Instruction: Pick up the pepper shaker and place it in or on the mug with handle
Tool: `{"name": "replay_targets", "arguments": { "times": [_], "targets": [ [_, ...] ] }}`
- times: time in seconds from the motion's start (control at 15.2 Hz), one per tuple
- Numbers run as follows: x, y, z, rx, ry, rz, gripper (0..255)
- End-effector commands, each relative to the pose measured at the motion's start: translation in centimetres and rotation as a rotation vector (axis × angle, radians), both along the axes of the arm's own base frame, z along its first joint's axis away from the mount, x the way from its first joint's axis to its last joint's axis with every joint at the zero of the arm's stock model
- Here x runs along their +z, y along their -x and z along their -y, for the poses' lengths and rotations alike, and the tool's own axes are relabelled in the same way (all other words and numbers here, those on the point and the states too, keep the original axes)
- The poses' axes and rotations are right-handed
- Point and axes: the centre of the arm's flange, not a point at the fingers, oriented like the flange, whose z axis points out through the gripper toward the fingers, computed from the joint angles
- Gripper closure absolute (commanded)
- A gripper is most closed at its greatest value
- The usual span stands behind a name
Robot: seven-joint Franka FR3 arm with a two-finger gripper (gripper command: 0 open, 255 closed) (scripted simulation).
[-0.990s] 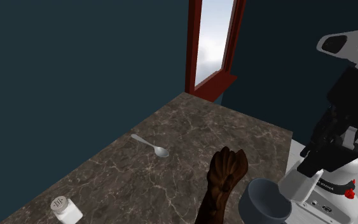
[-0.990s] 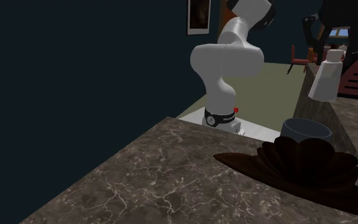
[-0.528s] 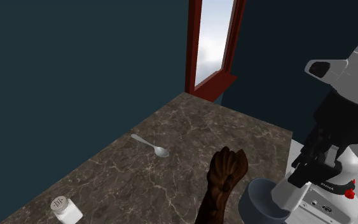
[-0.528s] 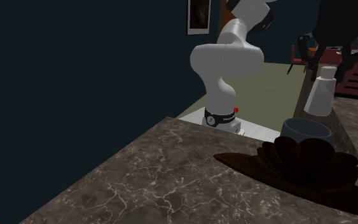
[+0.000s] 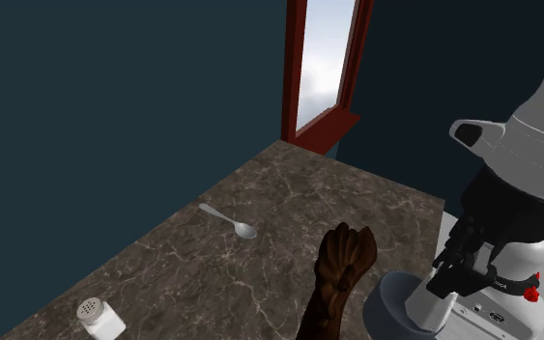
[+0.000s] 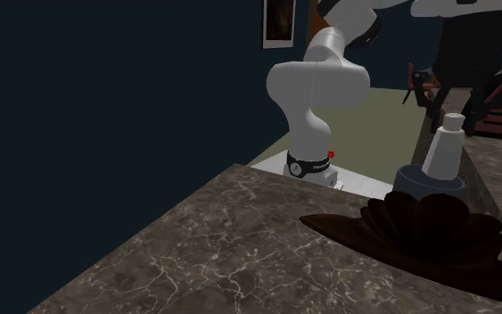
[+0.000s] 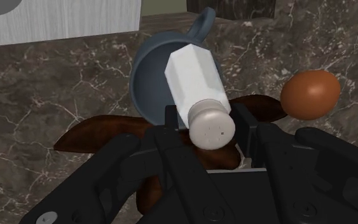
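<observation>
The fingers (image 7: 209, 122) were clenched on the pepper shaker (image 7: 196, 79), one black finger on each side of its rounded, holed cap, and the wrist view looked straight down the white faceted body to the blue-grey mug (image 7: 147, 71) below. The shaker hung right over the mug's open mouth, with the mug's handle pointing away from the gripper. In the second exterior view the shaker (image 6: 442, 147) stood close to upright, leaning a touch, its base right at the mug's rim (image 6: 418, 178); whether it had touched the inside, I couldn't tell. The mug sat on the brown marbled tabletop (image 5: 260, 193) close to the arm's white base (image 6: 309, 134), just beside a dark carved wooden piece (image 5: 342, 275), which in the second exterior view spread across in front of the mug. A brown egg-shaped object (image 7: 309, 94) lay near that wooden piece, off to one side of the gripper. Further out on the tabletop in the shoulder view, a metal spoon (image 5: 229, 220) lay well apart from the mug, and a second small white shaker (image 5: 99, 319) with a holed top stood near the view's lower left. A red-framed window (image 5: 323, 68) rose behind the tabletop's far corner, set in dark teal walls.
</observation>
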Motion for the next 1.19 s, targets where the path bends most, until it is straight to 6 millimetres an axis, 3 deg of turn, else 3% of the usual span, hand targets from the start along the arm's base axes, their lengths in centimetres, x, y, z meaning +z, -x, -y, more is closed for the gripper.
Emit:
{"name": "replay_targets", "arguments": {
  "times": [0.0, 0.26, 0.33, 0.66, 0.92, 1.12],
  "targets": [
    [-0.1, 0.0, 0.0, 0.000, 0.000, 0.000, 255],
    [-0.1, 0.0, 0.0, 0.000, 0.000, 0.000, 255],
    [-0.1, 0.0, 0.0, 0.000, 0.000, 0.000, 0],
    [-0.1, 0.0, 0.0, 0.000, 0.000, 0.000, 0],
    [4.9, 0.2, 0.5, 0.000, 0.000, 0.000, 0],
    [4.9, 0.2, 0.5, 0.000, 0.000, 0.000, 0]
  ]
}}
